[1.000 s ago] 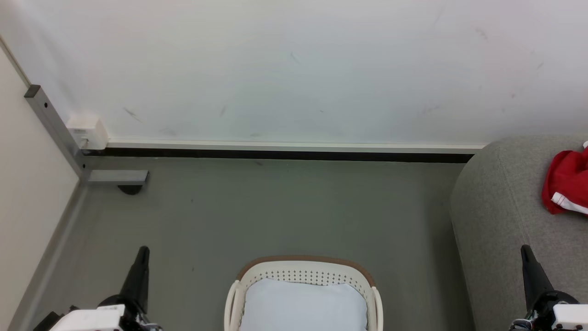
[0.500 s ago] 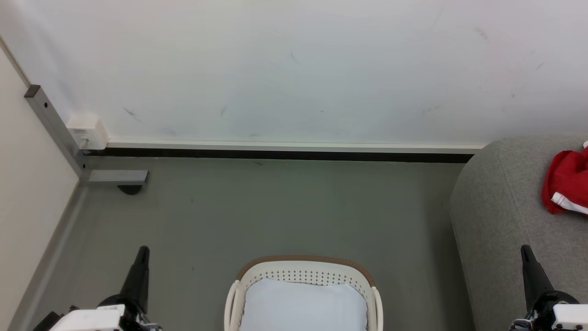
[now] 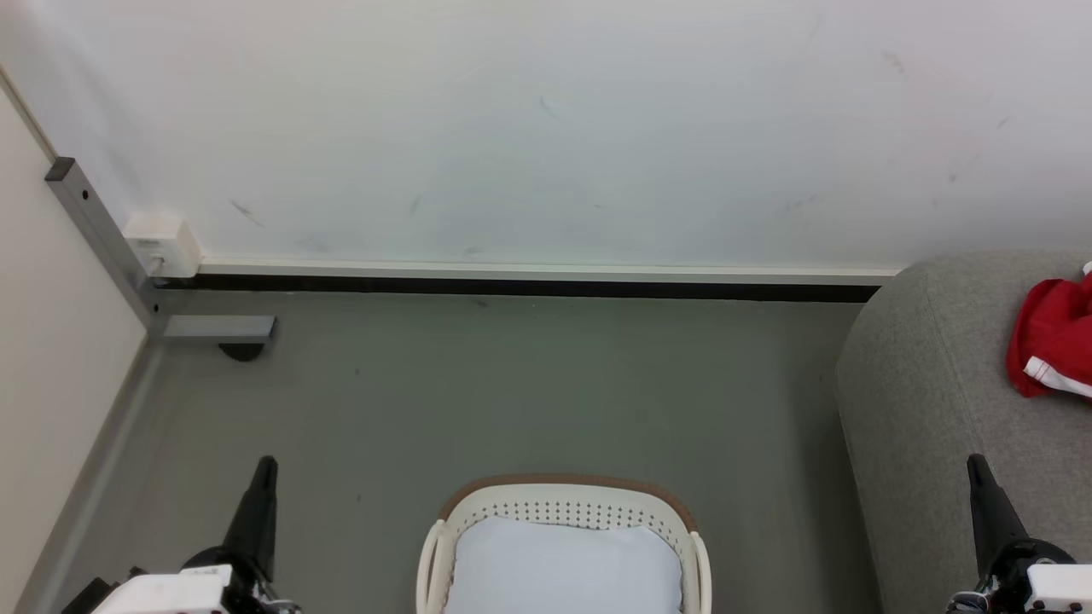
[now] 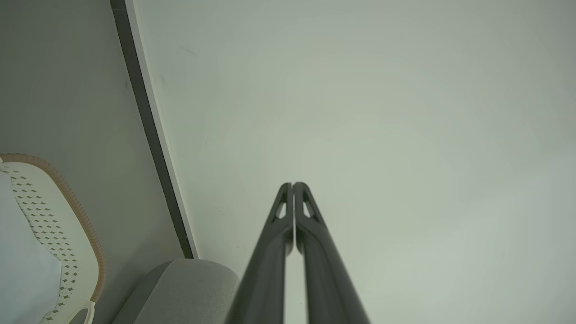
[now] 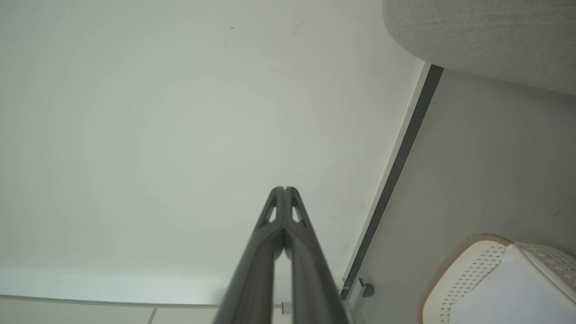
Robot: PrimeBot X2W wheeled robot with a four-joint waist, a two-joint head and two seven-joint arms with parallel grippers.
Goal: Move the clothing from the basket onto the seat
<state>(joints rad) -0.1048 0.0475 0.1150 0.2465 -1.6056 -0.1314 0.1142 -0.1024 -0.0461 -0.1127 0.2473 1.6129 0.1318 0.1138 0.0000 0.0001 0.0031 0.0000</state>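
nothing moved: left gripper (image 4: pixel 292 184) and right gripper (image 5: pixel 284 189) jaws together; clothing (image 3: pixel 1054 341) on seat (image 3: pixel 938 384) at 3 o'clock, basket (image 3: pixel 563 509) at 6.

The basket (image 3: pixel 567 488) stood on the floor (image 3: pixel 512 384) before the wall (image 3: pixel 546 128), with a pad (image 3: pixel 563 567) lying in it. The sofa (image 3: pixel 930 384) stood to its right, apart from it. The clothing (image 3: pixel 1054 337) lay on the sofa, well apart from the basket.

Open floor (image 3: pixel 529 392) around basket (image 3: pixel 563 503), wall (image 3: pixel 546 128) behind, seat (image 3: pixel 938 384) blocking right side
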